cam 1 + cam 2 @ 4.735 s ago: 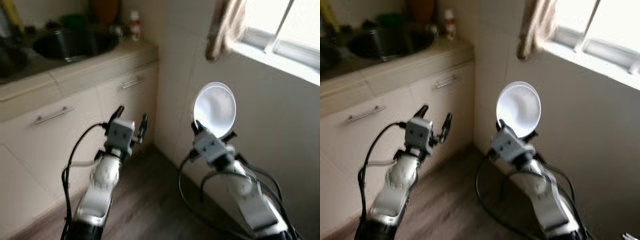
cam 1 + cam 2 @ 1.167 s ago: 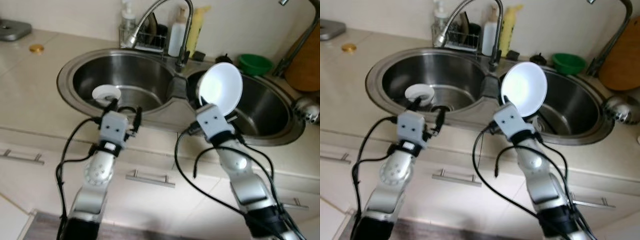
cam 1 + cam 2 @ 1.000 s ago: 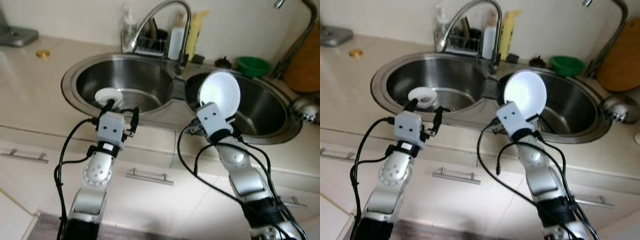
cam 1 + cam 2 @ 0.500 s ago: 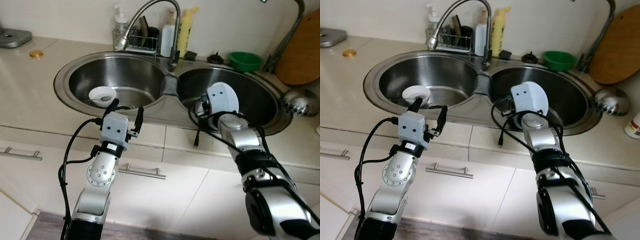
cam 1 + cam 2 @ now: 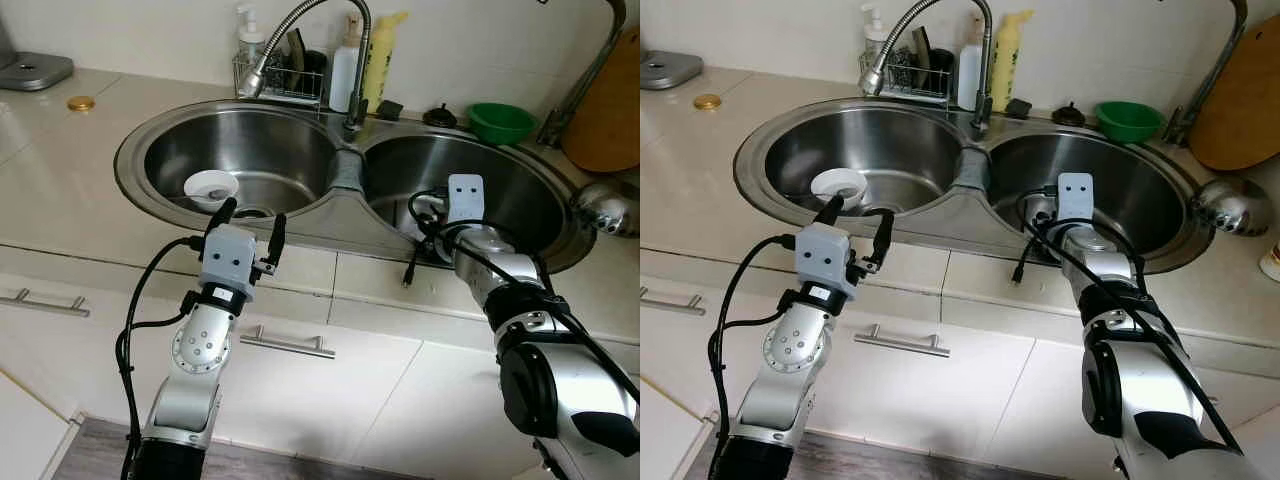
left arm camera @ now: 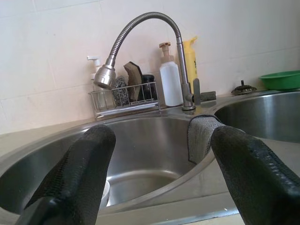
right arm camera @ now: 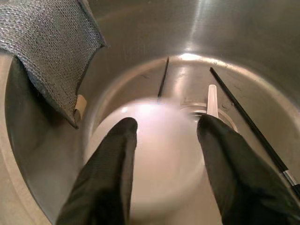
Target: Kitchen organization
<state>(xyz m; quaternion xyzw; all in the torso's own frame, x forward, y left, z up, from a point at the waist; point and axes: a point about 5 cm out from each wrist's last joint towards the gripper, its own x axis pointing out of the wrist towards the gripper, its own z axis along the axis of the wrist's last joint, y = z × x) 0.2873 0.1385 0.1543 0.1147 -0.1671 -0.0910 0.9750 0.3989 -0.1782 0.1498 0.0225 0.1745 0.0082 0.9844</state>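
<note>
My right gripper (image 7: 167, 124) reaches down into the right basin of the steel double sink (image 5: 130, 160), and its grey wrist housing (image 5: 466, 195) stands above the basin floor. Its fingers are open, spread over a white bowl (image 7: 154, 159) that looks blurred just beyond them near the drain. My left gripper (image 5: 247, 215) hangs open and holds nothing at the front edge of the left basin. A small white bowl (image 5: 211, 186) lies in that basin.
A grey cloth (image 5: 345, 180) drapes over the divider below the faucet (image 5: 300, 30). Black chopsticks (image 7: 248, 126) lie in the right basin. Behind are a wire rack (image 5: 285, 80), soap bottles, a green bowl (image 5: 500, 122) and a wooden board (image 5: 605, 100).
My right arm has brought the white bowl down from upright above the right basin into it, and its fingers have parted. The left arm has also moved.
</note>
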